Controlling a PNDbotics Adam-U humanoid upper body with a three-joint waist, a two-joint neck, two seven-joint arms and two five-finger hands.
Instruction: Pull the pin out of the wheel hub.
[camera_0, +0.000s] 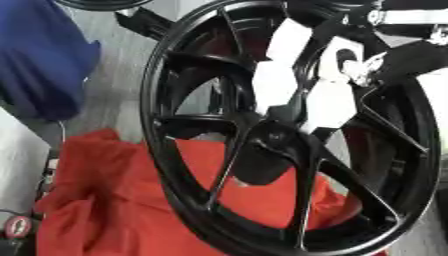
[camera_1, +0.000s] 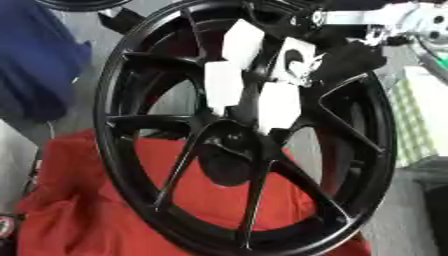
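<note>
Across the middle of the frame: I see a black wheel hub (camera_0: 289, 135) filling most of the view, lying nearly flat, face up, its rim a near-round oval, wider than it is tall.
Hub facing: its spoked face is turned toward my camera and a little to the left.
Hub material: glossy black, hard and smooth, with thin straight spokes fanning out from a dark centre boss (camera_0: 276, 137); I see open gaps between the spokes.
Pin: I cannot pick out a pin with any certainty; what I see near the hub's centre are white, blocky, flat-faced pieces (camera_0: 302, 82) clustered in the upper middle, and I cannot tell which of them, if any, is the pin.
Right hand: my right hand (camera_1: 346, 57) comes in from the upper right, black with silver parts, and meets the white pieces just above the hub's centre. It looks closed in against them, but I cannot tell how far its fingers are curled or what exactly they have hold of.
Left hand: I do not see it in either view.
Beneath the hub: a red cloth (camera_0: 105, 200), soft and rumpled with deep folds, lies in the lower left and shows through the lower spoke gaps.
Upper left: a dark blue fabric (camera_0: 39, 60), rounded and matte.
Lower left corner: a small red and white round object (camera_0: 17, 226), too unclear for me to name.
</note>
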